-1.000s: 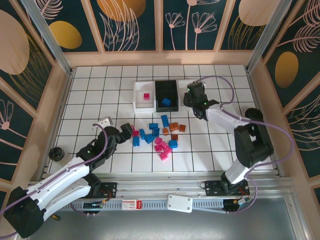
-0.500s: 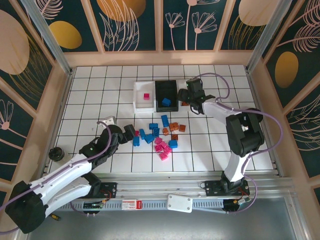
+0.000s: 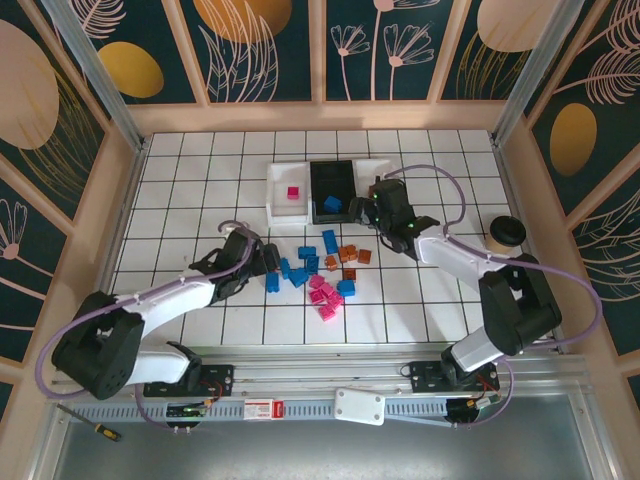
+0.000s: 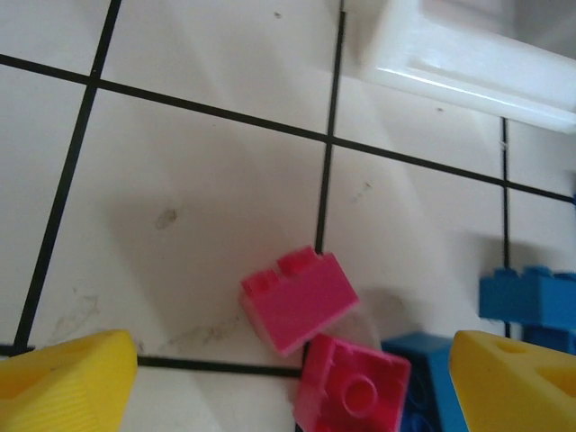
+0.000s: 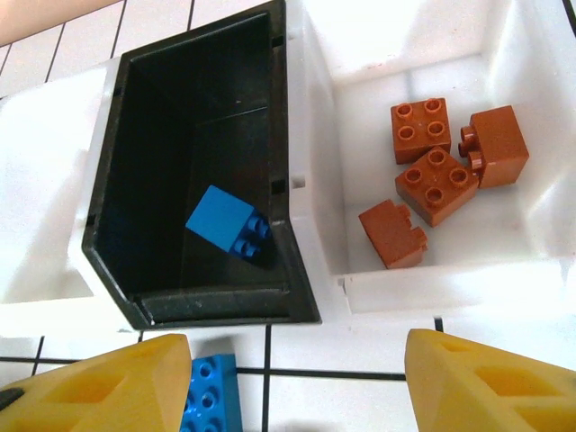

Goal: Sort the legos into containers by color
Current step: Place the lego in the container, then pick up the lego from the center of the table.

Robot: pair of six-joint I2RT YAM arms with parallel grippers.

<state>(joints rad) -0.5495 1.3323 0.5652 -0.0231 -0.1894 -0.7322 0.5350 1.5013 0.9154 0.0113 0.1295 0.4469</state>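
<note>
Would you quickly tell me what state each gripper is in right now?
Left gripper: open, holding nothing, poised over two pink legos.
Right gripper: open, holding nothing, near the black tray.

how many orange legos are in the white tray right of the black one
4 in the white tray: top-left brick, top-right brick, middle brick, lowest brick. None seems hidden.

Both arms stretch forward and low. The left gripper (image 3: 262, 262) spreads its yellow fingers (image 4: 63, 378) wide, and the right gripper (image 3: 372, 205) stands parted too.
</note>
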